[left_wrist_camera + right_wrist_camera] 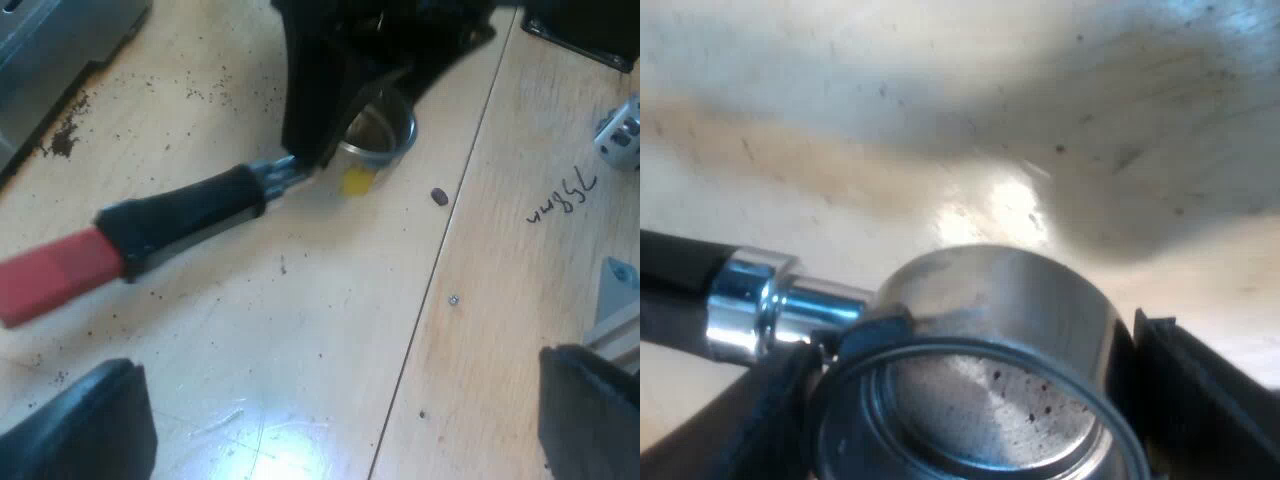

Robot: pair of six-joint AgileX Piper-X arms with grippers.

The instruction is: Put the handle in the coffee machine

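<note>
Metal holder point(980, 320) low on the wooden table point(300, 340), polished round basket pinched by right gripper point(985, 410). Dark handle point(190, 215) runs toward 8 o'clock, red end point(55, 275) outermost. Left gripper point(335, 420) spread, empty. Keep the rim level on approach (smooth steel may slip).

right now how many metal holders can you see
1. The metal holder is over the wooden table, its basket clamped by the right gripper, red handle end pointing away from it. Others may lie beyond these views.
</note>
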